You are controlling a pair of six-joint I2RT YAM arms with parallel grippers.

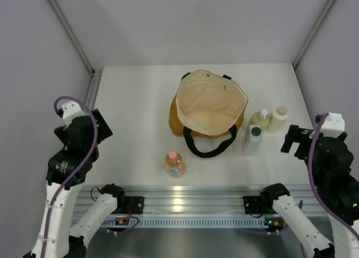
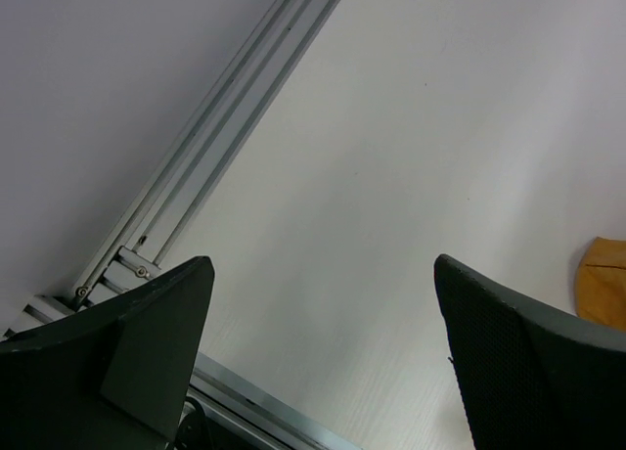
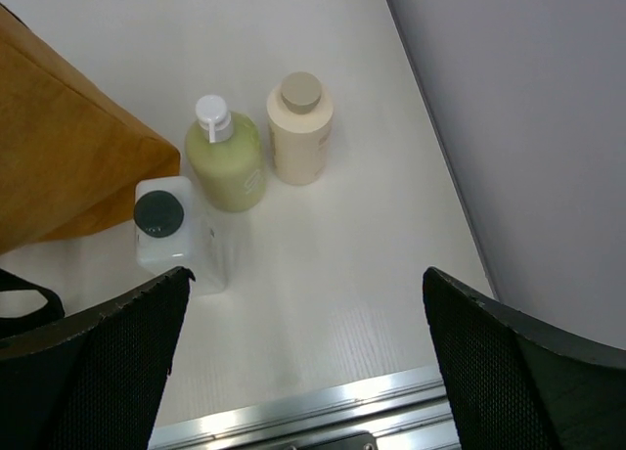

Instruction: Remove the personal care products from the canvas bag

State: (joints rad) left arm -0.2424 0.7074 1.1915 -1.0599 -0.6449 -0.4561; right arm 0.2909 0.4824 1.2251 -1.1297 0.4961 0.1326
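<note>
The canvas bag [image 1: 208,105] stands open mid-table, cream lining showing, black handle [image 1: 210,147] at its front; I see nothing inside. To its right stand the white bottle with dark cap [image 1: 253,139], the yellow-green bottle [image 1: 260,119] and the cream-beige bottle [image 1: 278,118]. They also show in the right wrist view: white [image 3: 174,233], yellow-green [image 3: 227,158], beige [image 3: 299,127]. The orange bottle with pink cap [image 1: 174,163] stands in front of the bag. My left gripper [image 1: 102,125] is open and empty at the far left. My right gripper [image 1: 291,139] is open and empty, right of the bottles.
An aluminium rail [image 1: 185,202] runs along the table's near edge, and another [image 2: 210,127] along the left edge. Grey walls enclose the table on the left, back and right. A corner of the bag [image 2: 603,282] shows in the left wrist view.
</note>
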